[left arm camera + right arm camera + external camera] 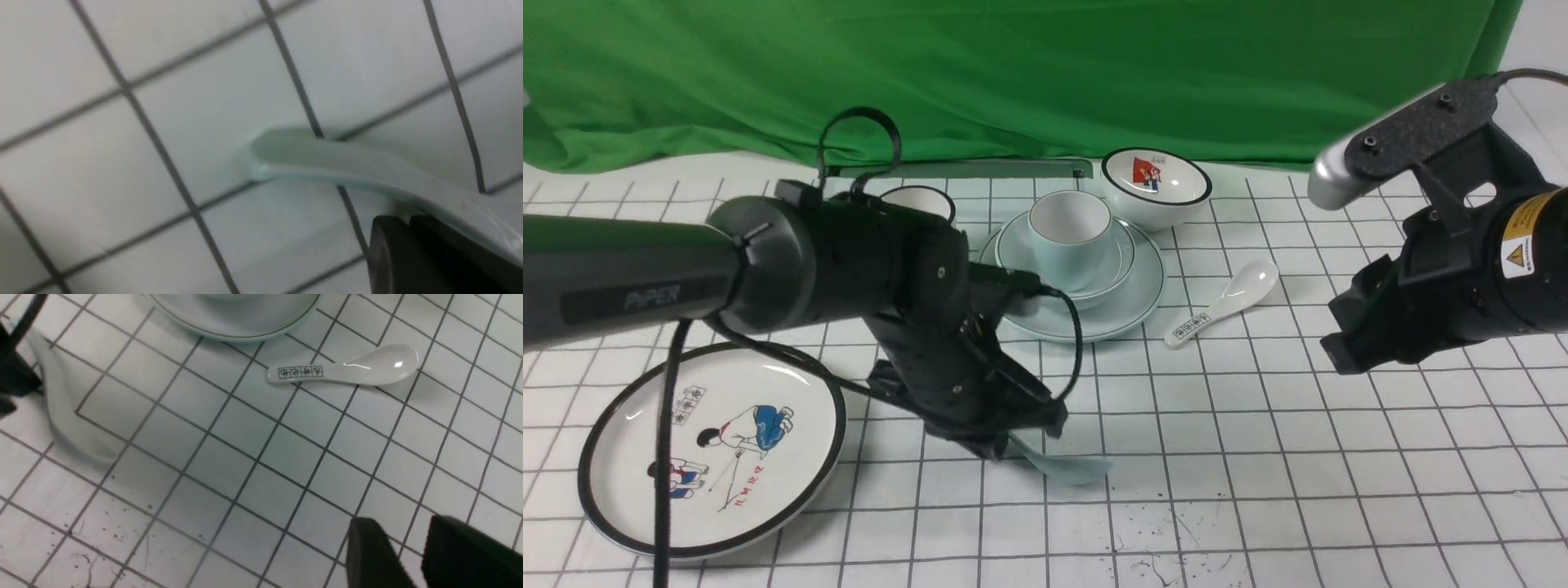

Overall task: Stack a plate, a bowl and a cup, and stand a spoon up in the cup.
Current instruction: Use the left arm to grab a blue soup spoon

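Observation:
The pale blue-green cup (1070, 237) stands in the matching bowl (1015, 249), which sits on the matching plate (1131, 314) at the table's middle back. The plate's edge also shows in the right wrist view (245, 324). The plain pale spoon (1072, 468) is in front of the stack, its scoop end low at the table and its handle raised. My left gripper (1013, 441) is shut on the handle (347, 159), fingers (392, 253) close together. My right gripper (1343, 355) hovers at the right, open and empty (398, 539). The spoon also shows there (61, 412).
A white spoon with printed marks (1225, 306) lies right of the stack (343, 369). A white bowl with a red picture (1156, 188) and a black-rimmed cup (923, 200) stand at the back. A cartoon plate (715, 445) lies front left. Green cloth hangs behind.

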